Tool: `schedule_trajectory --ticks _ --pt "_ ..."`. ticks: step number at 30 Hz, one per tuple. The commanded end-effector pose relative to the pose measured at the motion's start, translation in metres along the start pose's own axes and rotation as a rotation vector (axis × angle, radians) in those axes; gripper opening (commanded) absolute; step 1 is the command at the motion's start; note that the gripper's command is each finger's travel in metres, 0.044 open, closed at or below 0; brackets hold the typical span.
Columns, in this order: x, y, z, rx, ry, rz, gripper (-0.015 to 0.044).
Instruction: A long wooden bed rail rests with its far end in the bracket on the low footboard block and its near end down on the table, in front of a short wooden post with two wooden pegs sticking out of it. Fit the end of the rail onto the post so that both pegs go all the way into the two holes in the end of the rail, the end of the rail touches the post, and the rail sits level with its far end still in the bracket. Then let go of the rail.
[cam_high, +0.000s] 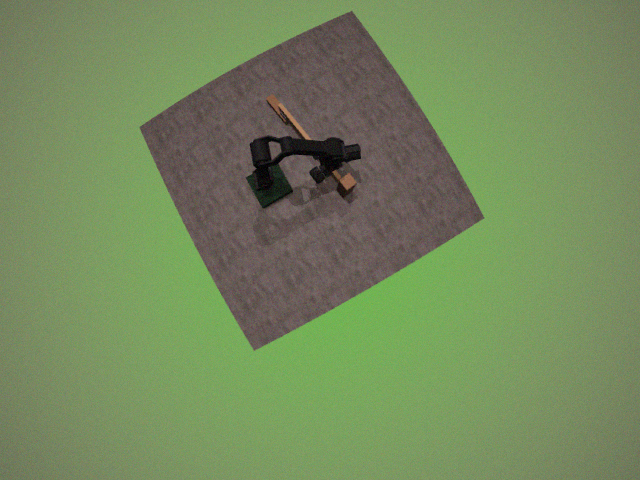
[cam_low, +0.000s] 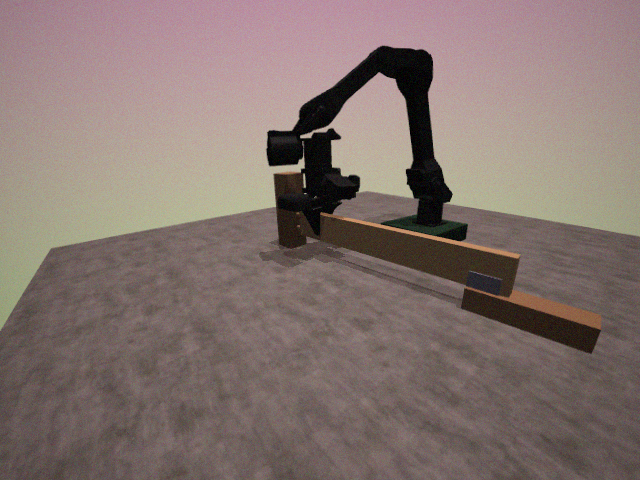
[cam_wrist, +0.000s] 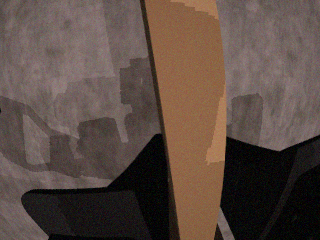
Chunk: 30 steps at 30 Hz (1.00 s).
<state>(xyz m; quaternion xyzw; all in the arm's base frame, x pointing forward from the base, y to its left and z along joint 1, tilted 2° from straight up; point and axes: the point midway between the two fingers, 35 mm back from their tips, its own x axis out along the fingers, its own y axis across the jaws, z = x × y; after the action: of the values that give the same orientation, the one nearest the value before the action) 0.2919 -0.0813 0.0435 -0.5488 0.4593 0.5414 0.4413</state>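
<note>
While the black parallel-jaw gripper (cam_low: 310, 217) is clamped on the long tan wooden rail (cam_low: 418, 250) at its near end, that end is held off the table beside the short wooden post (cam_low: 289, 209); the far end is seated at the low footboard block (cam_low: 532, 317).

1. The rail (cam_low: 418, 250) runs diagonally from frame centre to lower right in the exterior view, barring passage across it.
2. The post (cam_low: 288, 209) blocks its left end, beside the gripper (cam_low: 310, 219) clamped on the rail.
3. The footboard block (cam_low: 532, 318) obstructs the lower right.
</note>
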Motion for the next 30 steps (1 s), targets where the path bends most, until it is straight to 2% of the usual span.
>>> schedule_trajectory --ticks 1,30 --pt "-0.0014 -0.0013 -0.0029 -0.003 0.005 -0.004 0.0000" --pt "-0.0016 -0.0013 -0.0117 -0.003 0.006 -0.004 0.0000"
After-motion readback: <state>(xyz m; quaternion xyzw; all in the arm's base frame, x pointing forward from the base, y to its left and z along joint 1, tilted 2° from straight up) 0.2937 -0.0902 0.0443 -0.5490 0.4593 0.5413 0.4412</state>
